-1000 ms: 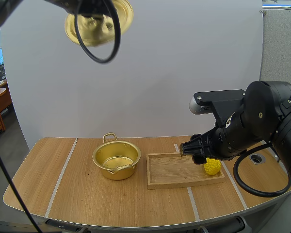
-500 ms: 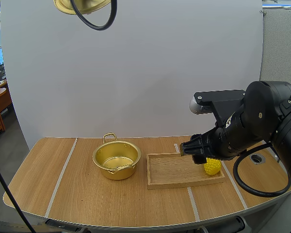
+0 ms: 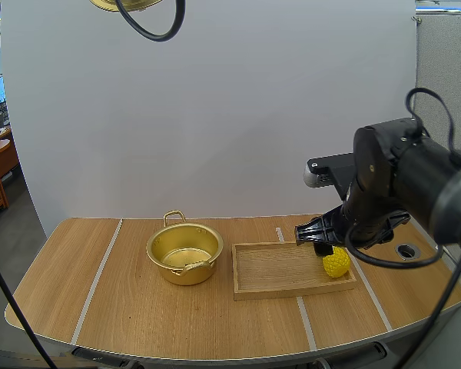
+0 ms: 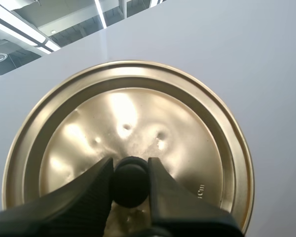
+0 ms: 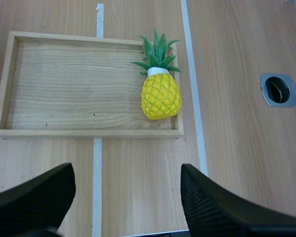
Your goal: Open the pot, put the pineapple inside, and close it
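The left hand (image 4: 129, 165) pinches the black knob (image 4: 130, 186) of the gold lid (image 4: 187, 133) and holds it high above the table (image 3: 138, 315). The pot (image 3: 186, 272) stands open just beside the wooden tray (image 3: 276, 275). The pineapple (image 5: 160, 96) lies in the tray at the end away from the pot, its leaves reaching 1 long rim. The right hand (image 5: 126, 177) hangs above that end, its 2 fingers spread wide, grasping nothing.

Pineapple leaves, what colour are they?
Green. The pineapple leaves show best in the right wrist view.
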Controlling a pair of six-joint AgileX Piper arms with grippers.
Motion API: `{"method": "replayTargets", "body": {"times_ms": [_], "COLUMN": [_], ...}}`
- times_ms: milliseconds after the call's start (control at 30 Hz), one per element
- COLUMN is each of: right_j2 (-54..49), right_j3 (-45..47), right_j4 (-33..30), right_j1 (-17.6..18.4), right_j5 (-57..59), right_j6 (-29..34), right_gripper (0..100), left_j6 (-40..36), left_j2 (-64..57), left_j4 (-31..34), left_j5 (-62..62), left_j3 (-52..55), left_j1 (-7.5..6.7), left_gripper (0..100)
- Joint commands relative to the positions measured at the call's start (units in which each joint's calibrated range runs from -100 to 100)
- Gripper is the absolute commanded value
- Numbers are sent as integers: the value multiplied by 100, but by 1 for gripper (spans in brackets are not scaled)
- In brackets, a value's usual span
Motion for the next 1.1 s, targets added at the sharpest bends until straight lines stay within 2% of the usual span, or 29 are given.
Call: {"method": "replayTargets", "body": {"times_ms": [0,267,900,1067], "right_j2": [306,824,1073,1375], "right_j3": [-22,-22,-73,-387], "right_j4": [-78,-78,-235,-112], "right_j1": [-18,-18,-18,-306], "right_j5": [-291,-942,-1542,-1541], "right_j6": [58,58,-141,-314], "right_gripper": [100,100,100,100], "left_j6": [-58,-58,-58,-58], "left_j2": [-42,-42,-42,-42], "left_j4": [68,68,68,68], "left_j5": [-205,-205,-205,-205], "left_j3": [-52,-52,-52,-52], "left_j1": [-23,-23,-23,-23], "left_gripper": [0,0,0,0]}}
